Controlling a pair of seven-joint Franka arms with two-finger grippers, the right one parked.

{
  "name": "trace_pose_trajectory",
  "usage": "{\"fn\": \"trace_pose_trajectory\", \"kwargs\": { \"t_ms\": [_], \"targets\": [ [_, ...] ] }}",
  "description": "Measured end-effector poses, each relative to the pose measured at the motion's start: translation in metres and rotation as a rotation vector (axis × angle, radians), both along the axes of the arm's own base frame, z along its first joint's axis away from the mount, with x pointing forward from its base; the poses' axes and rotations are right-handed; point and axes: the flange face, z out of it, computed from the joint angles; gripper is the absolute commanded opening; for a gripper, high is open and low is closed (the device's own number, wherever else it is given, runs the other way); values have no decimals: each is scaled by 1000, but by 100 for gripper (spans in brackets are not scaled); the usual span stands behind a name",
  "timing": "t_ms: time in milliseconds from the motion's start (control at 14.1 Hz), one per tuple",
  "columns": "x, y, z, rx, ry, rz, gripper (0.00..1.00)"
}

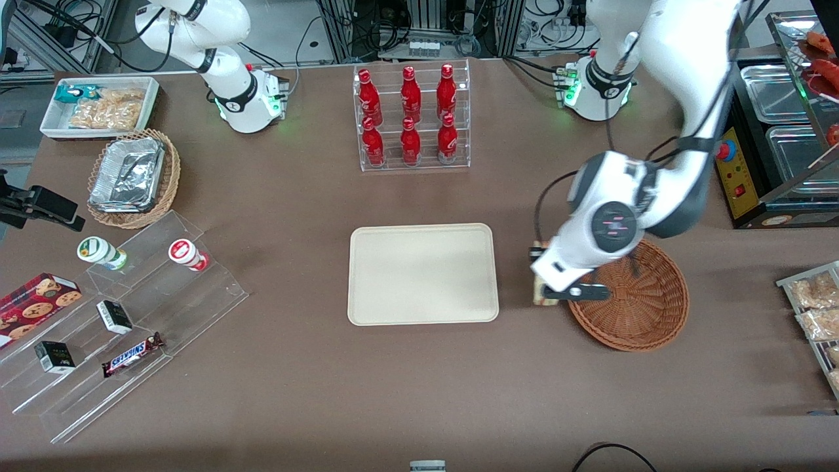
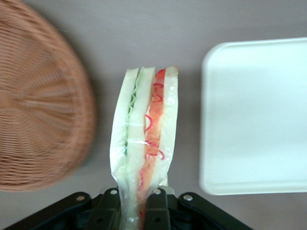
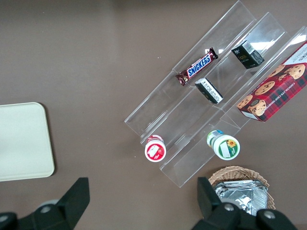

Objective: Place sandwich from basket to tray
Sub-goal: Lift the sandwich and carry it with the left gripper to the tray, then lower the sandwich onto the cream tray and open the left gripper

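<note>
1. Sandwich [image 2: 144,143], one clear-wrapped wedge, is pinched at its narrow end by the gripper [image 2: 136,206], both fingers pressed against the wrap, white bread with green and red filling showing edge-on.
2. Seen from the front, the gripper [image 1: 557,288] hangs above the bare table in the gap between the basket [image 1: 645,308] and the tray [image 1: 423,274], with the sandwich [image 1: 539,288] peeking out just beside the basket's rim.
3. One reddish-brown wicker basket, round and shallow, nothing visible inside it; in the wrist view the basket [image 2: 38,100] sits to one side of the sandwich and the tray [image 2: 259,115] to the other.
4. One cream tray, flat, nothing on it.
5. Six red bottles [image 1: 409,115] stand in a clear rack [image 1: 459,164], three above three, farther from the front camera than the tray.
6. Toward the parked arm's end: one paler wicker basket holding a foil container [image 1: 128,174], one white bin of snacks [image 1: 98,105], and a clear stepped display [image 1: 196,308].
7. On that display: two small cups [image 1: 101,252], one Snickers bar [image 1: 131,354], two small dark boxes [image 1: 115,316], one cookie box [image 1: 36,305].
8. Bagged tan snacks [image 1: 813,305] lie at the working arm's end of the table.
</note>
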Motion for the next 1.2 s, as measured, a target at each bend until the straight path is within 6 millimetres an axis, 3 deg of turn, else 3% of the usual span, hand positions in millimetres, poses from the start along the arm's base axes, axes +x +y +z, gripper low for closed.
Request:
{"fn": "trace_pose_trajectory", "kwargs": {
  "t_ms": [212, 424, 636, 848, 919, 1061, 1131, 1202],
  "targets": [
    [-14, -85, -29, 17, -2, 58, 7],
    [-31, -144, -48, 27, -10, 111, 7],
    [-42, -185, -62, 52, -46, 144, 8],
    [-44, -203, -70, 52, -61, 164, 12],
    [-45, -207, -73, 48, -66, 168, 17],
    [-48, -214, -81, 35, -76, 168, 57],
    [-49, -215, -83, 35, -76, 169, 86],
    [-49, -215, -84, 36, -76, 170, 100]
  ]
}}
